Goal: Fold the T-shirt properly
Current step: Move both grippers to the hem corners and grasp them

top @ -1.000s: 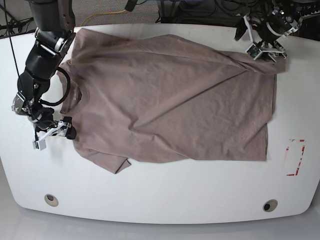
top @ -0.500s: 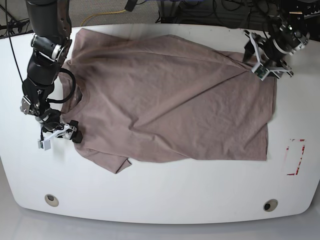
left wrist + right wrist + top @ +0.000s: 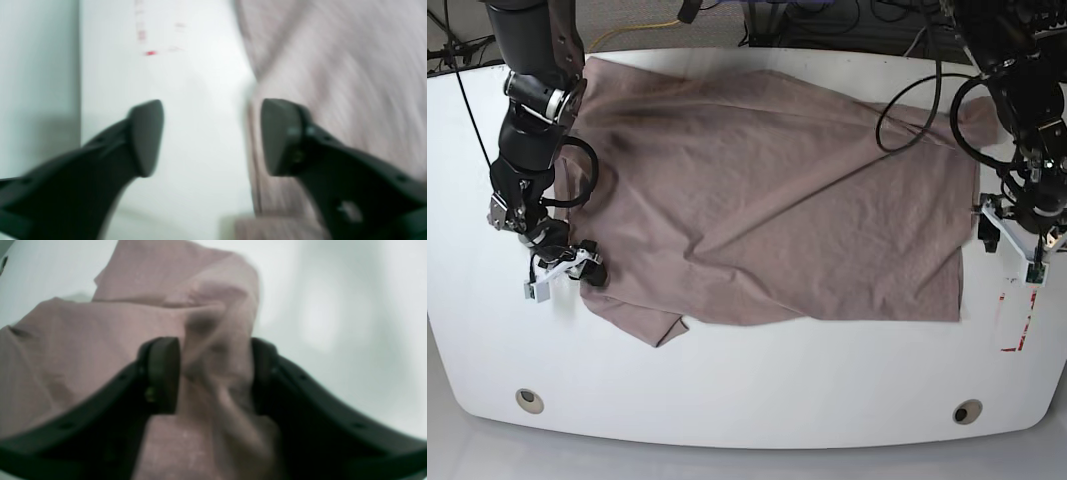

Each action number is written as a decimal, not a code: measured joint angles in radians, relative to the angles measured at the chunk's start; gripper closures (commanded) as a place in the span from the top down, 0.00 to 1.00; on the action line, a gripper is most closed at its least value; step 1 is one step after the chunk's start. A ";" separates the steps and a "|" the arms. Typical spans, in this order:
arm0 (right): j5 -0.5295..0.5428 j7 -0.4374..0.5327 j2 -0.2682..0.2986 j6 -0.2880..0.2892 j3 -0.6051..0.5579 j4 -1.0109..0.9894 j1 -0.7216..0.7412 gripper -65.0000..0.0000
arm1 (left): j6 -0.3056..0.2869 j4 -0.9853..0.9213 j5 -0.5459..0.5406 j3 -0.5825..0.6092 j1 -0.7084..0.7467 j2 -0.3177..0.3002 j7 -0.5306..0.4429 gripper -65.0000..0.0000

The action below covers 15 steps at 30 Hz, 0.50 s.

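T-shirt [image 3: 767,200] lies spread on the surface [image 3: 747,380]. Right claw [image 3: 213,376] is closing on a fold of cloth; left claw [image 3: 211,136] gapes, astride the hem. Advise seating both grips deep before lifting.

One T-shirt [image 3: 767,200], one table [image 3: 757,380], two arms, two round table holes [image 3: 529,400].

The dusty mauve-brown cotton T-shirt [image 3: 777,200] is soft, matt cloth, wrinkled with a fine weave (blurred in the wrist views). The white oval table [image 3: 747,380] looks smooth and faintly glossy. The black gripper fingers [image 3: 146,136] appear matt plastic, smooth-faced.
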 measured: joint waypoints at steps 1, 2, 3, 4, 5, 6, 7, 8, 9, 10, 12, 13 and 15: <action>0.000 -0.003 -0.005 -0.002 0.000 -0.002 0.001 0.15 | 0.024 -0.037 0.014 -0.002 -0.035 0.008 0.011 0.98; 0.000 -0.003 -0.006 -0.001 -0.002 -0.002 -0.001 0.08 | 0.054 -0.061 0.035 -0.001 -0.056 0.017 0.011 1.00; 0.001 -0.014 -0.009 0.000 -0.002 -0.003 -0.001 0.01 | 0.078 -0.099 0.042 -0.002 -0.082 0.027 0.011 1.00; 0.001 -0.013 -0.009 0.002 -0.003 -0.003 -0.001 0.00 | 0.100 -0.141 0.050 0.000 -0.106 0.035 0.012 1.00; 0.000 -0.018 -0.009 0.002 -0.003 -0.003 -0.002 0.00 | 0.114 -0.176 0.053 0.001 -0.126 0.040 0.013 1.00; 0.000 -0.020 -0.009 0.002 -0.003 -0.003 -0.002 0.00 | 0.120 -0.209 0.051 0.001 -0.145 0.044 0.014 1.00; -0.001 -0.021 -0.007 0.002 -0.003 -0.003 -0.002 0.00 | 0.129 -0.250 0.059 0.000 -0.167 0.051 0.008 1.00; -0.003 -0.020 -0.007 0.002 -0.003 -0.003 -0.001 0.00 | 0.133 -0.287 0.066 0.001 -0.187 0.055 -0.010 1.00; -0.004 -0.021 -0.007 0.002 -0.003 -0.002 -0.002 0.00 | 0.135 -0.313 0.064 0.001 -0.198 0.057 -0.026 1.00; -0.008 -0.021 -0.008 0.002 -0.003 -0.003 -0.001 0.00 | 0.132 -0.355 0.059 0.001 -0.216 0.056 -0.055 1.00; -0.007 -0.019 -0.008 0.002 -0.003 -0.002 -0.001 0.00 | 0.134 -0.429 0.061 0.001 -0.242 0.057 -0.085 1.00; -0.008 -0.021 -0.008 0.001 -0.003 -0.003 -0.001 0.00 | 0.133 -0.462 0.061 0.001 -0.254 0.056 -0.109 1.00; -0.007 -0.020 -0.007 0.002 -0.003 -0.002 -0.001 0.00 | 0.134 -0.546 0.064 0.001 -0.275 0.057 -0.130 1.00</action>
